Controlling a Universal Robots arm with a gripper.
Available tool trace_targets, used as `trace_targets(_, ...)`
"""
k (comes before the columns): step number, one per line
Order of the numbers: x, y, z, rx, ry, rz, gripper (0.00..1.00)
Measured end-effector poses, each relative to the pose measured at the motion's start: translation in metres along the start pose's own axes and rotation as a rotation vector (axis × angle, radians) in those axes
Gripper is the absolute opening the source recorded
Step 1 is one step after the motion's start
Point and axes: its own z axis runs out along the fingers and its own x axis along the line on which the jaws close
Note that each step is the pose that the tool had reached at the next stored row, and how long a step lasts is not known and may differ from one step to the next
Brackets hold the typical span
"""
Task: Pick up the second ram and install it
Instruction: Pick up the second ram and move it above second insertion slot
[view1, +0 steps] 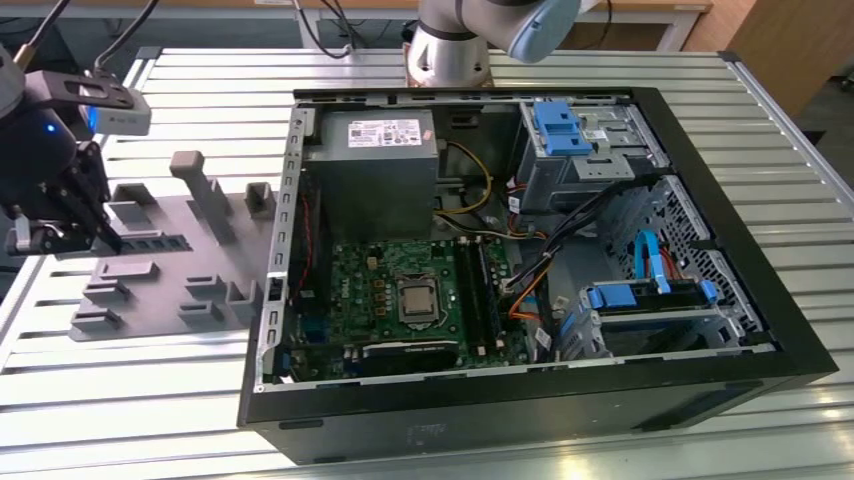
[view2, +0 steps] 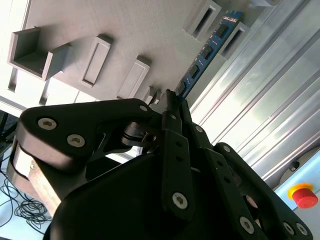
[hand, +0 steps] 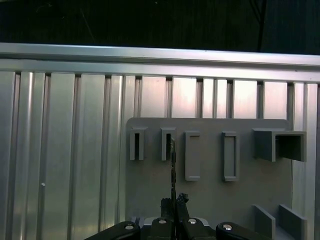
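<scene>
Your gripper (view2: 170, 100) has its two black fingers pressed together on one end of the second ram (view2: 207, 47), pinching the strip by its flat faces. In the second wrist view the blue-green board runs away from the fingertips, with its row of dark chips showing. Its far end sits by the pair of narrow slotted blocks on the grey holder tray (view2: 125, 30).

In the first wrist view the gripper (hand: 174, 201) holds the ram (hand: 173, 170) edge-on. It shows as a thin dark line reaching up beside one slotted block of the tray (hand: 210, 200). The strip is clear of the tray surface.

In the exterior view the gripper (view1: 54, 235) hangs over the tray (view1: 167, 290) at the exterior view's left. The ram (view1: 150, 240) pokes out from it as a short dark strip. The open computer case (view1: 534, 400) lies right beside the tray, toward the exterior view's right, on the slatted metal table (view1: 134, 400). The black slot rails (view1: 477, 285) stand beside the processor socket on the green motherboard (view1: 334, 290).
</scene>
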Motion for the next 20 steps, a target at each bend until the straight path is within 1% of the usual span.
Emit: trace_targets(20, -0.0006, 0.0001, -0.0085, 0.0001, -0.0001, 0.000, 0.14)
